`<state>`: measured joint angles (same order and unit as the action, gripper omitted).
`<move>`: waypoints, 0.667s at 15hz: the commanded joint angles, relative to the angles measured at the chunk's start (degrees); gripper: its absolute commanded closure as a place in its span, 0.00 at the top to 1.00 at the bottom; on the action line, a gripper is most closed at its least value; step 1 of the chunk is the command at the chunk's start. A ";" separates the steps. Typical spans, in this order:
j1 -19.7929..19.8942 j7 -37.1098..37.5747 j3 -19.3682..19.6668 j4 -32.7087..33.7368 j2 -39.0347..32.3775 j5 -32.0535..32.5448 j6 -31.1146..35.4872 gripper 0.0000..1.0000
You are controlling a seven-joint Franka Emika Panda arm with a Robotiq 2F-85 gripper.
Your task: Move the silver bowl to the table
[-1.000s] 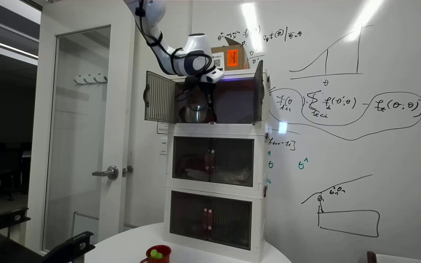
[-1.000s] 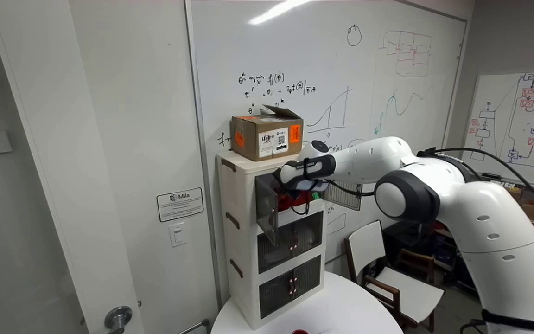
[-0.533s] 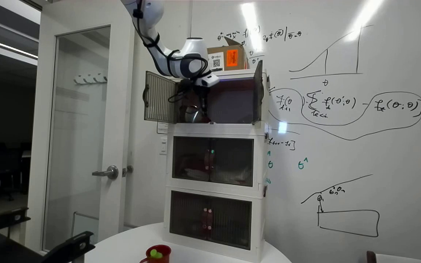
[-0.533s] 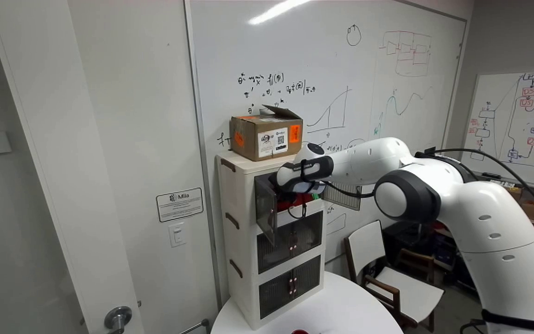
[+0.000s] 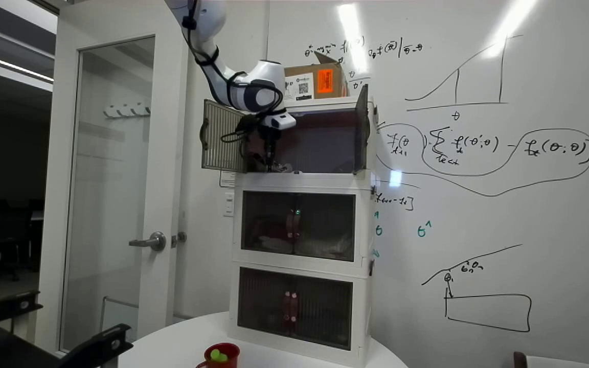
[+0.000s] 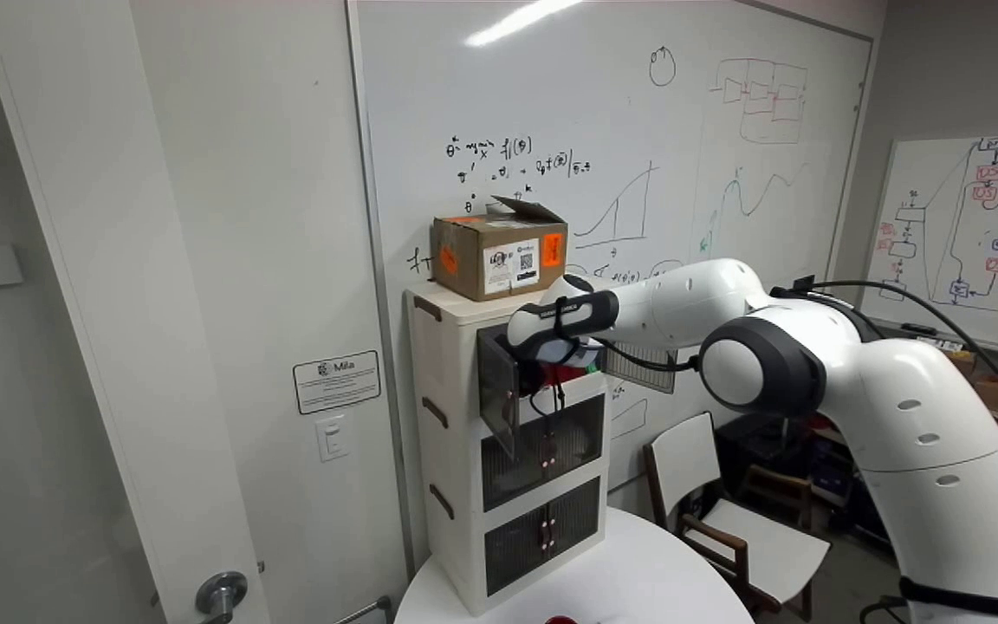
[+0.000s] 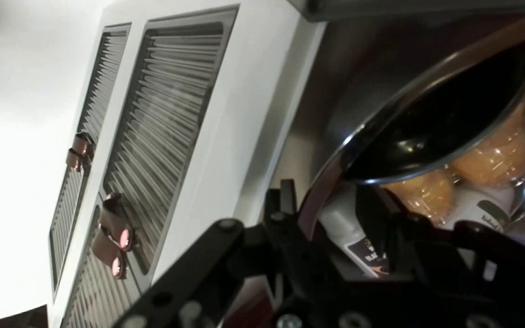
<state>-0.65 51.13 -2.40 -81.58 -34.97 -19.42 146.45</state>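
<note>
Now the pincer (image 7: 327, 195) is seen inside the top compartment of the cabinet (image 5: 320, 181), its fingers spread; a labelled bottle (image 7: 362, 254) is glimpsed through the gap, so nothing is judged to be gripped. And the silver bowl (image 7: 408, 141)? It is found in that same compartment, up and to the right of the fingertips in the wrist view. Everything is decided by one edge: the rim is drawn on a slant from the space between the two fingers, nearer the finger on the cabinet's front side, while the bowl's mouth is stretched away toward the upper right, tipped by the look of it. Whether metal is touched cannot be told. A pinch across the wall is called for next, it would seem, with the rim kept between the pads and the jaws squared to it; caught askew, the bowl could be swung or lost. Orange wrapped items (image 7: 426, 193) are crowded close beside it (a snug corner, that). And well below, in an exterior view, the round white tabletop (image 5: 182, 338) is seen with a red mug (image 5: 230, 359) set on it. The carry is judged not yet begun.
</note>
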 commanded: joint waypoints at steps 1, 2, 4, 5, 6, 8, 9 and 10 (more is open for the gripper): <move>0.44 -1.91 -1.01 1.01 -0.53 -2.28 -2.48 0.72; 0.41 -1.81 -0.97 1.25 -0.59 -2.34 -2.54 0.81; 0.28 -1.46 -0.80 1.43 -0.72 -2.43 -2.16 0.93; 0.35 -1.56 -0.85 1.38 -0.78 -2.56 -2.08 0.53; 0.30 -1.50 -0.70 1.35 -0.89 -2.42 -2.11 0.57; 0.31 -1.43 -0.59 1.30 -1.07 -2.32 -2.10 0.50; 0.33 -1.31 -0.43 1.13 -1.10 -2.24 -2.32 0.43; 0.35 -1.18 -0.27 0.91 -1.10 -2.15 -2.49 0.34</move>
<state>-0.39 51.04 -2.89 -81.30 -35.41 -20.26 144.62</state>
